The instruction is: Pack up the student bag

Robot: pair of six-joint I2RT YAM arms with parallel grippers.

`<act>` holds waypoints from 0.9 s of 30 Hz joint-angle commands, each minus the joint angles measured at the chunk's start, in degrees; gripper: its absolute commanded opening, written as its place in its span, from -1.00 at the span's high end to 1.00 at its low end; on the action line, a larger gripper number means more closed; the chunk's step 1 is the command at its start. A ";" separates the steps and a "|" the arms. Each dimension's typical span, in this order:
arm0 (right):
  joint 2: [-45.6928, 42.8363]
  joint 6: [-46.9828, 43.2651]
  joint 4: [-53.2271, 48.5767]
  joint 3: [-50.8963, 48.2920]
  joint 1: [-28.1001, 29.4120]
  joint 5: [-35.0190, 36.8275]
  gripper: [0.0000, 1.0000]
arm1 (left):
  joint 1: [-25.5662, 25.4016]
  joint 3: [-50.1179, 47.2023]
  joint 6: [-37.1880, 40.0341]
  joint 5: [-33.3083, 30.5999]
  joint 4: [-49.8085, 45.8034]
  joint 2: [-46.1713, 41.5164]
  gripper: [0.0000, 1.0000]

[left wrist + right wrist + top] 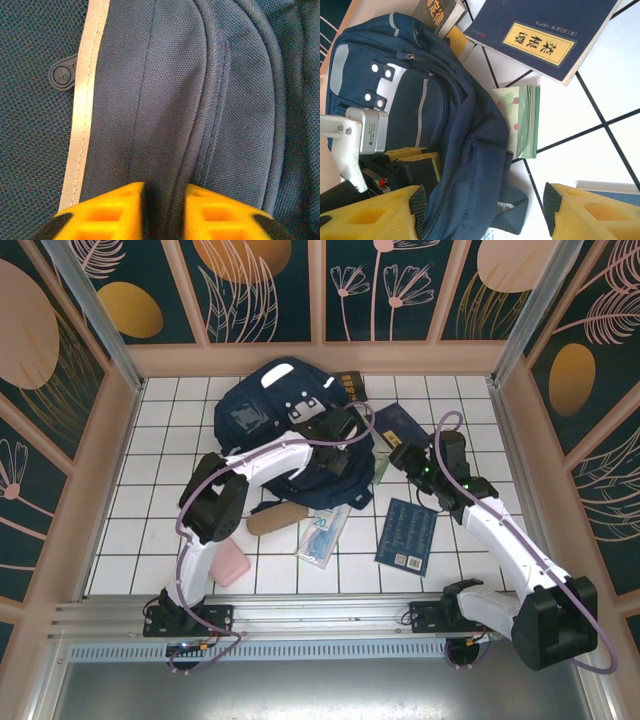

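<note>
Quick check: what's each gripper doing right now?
Left gripper: closed, pinching a fold of the student bag.
Right gripper: open, holding nothing.

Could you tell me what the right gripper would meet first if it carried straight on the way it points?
Most likely the student bag: its lower edge lies ahead, between the fingers of the open right gripper. The green booklet lies further on, though depth is hard to judge.

I'm viewing the left arm [262,460] and right arm [500,535] wearing white shells with black joints, lilac cables [184,508] looping alongside, left gripper [165,195] and right gripper [482,200] showing yellow cut-out fingers [375,215].
</note>
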 commanded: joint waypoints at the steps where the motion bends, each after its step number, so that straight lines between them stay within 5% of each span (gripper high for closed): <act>1: -1.08 -0.88 -3.28 -1.16 -0.61 2.76 -0.32 | 6.37 -6.26 -4.04 -7.82 2.21 -5.28 0.38; 8: -1.18 0.13 -4.13 -3.26 -0.66 3.11 -0.44 | 15.45 -17.16 -9.26 -6.69 10.12 -15.37 0.34; 10: -1.07 0.32 -3.72 -3.64 -0.60 2.84 -0.43 | 16.29 -18.01 -9.15 -5.58 11.59 -16.53 0.52; 12: -0.72 0.90 -3.94 -3.50 -0.64 2.84 -0.42 | 16.87 -17.90 -8.90 -6.19 12.00 -17.27 0.93; 16: 0.20 2.28 -7.31 -2.31 -0.66 5.88 -0.43 | 19.27 -18.76 -10.12 -7.54 12.33 -18.69 1.00; 17: 0.55 3.19 -8.95 -1.92 -0.66 7.67 -0.45 | 19.65 -19.06 -10.22 -7.34 12.17 -18.94 0.95; 19: 1.38 5.64 -12.79 -1.48 -0.66 11.73 -0.96 | 19.59 -19.10 -9.47 -6.18 10.98 -19.18 0.36; 21: 2.19 8.93 -16.94 -1.93 -0.69 14.40 -0.97 | 18.87 -18.57 -9.13 -3.32 8.89 -19.62 0.02; 27: 0.95 13.46 -19.27 -8.86 -2.09 14.72 -0.97 | 11.35 -18.67 -5.61 -14.36 5.97 -23.92 -0.19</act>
